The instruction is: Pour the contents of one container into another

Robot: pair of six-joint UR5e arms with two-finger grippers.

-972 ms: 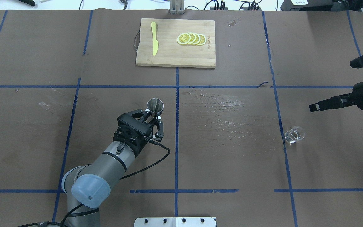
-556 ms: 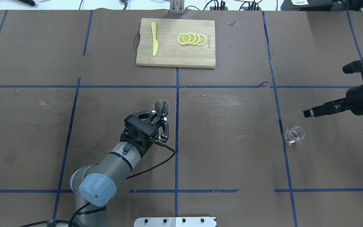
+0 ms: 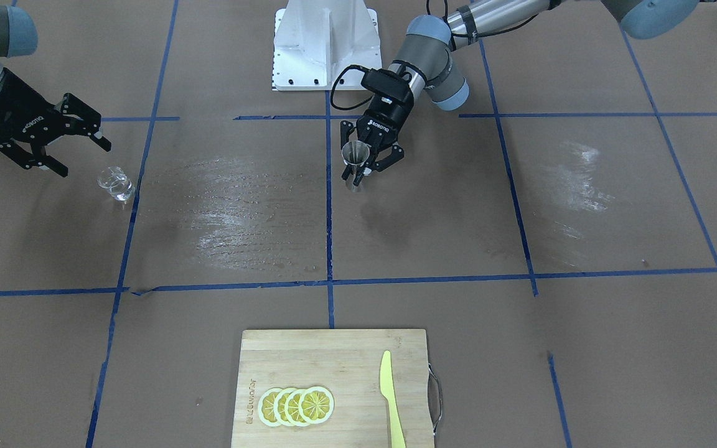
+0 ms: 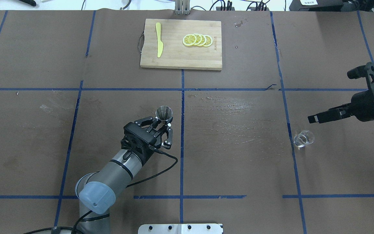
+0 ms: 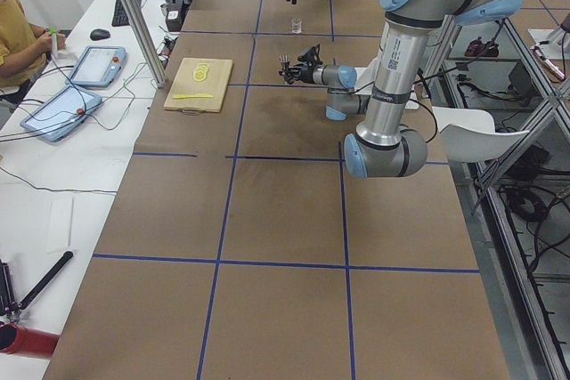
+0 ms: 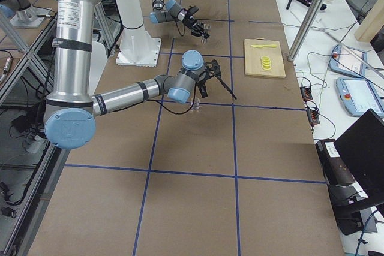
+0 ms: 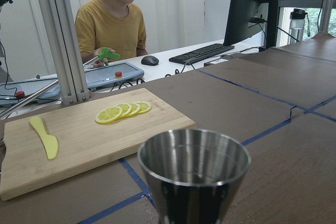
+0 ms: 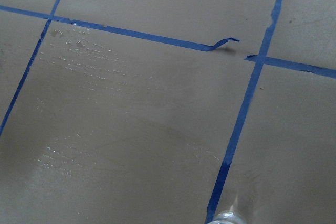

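Jigger (image 4: 164, 112) upright near tabletop (image 3: 433, 224) centre, left end effector (image 4: 165, 124) clamped on it. Glass cup (image 3: 116, 185) stands on tabletop; right end effector (image 3: 83, 158) spread wide, empty, just beside it, not touching.

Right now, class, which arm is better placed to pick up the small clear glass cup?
Right. The right gripper, open, hovers near the clear glass cup; the left gripper is shut on the grey steel hourglass-shaped jigger, farther away.
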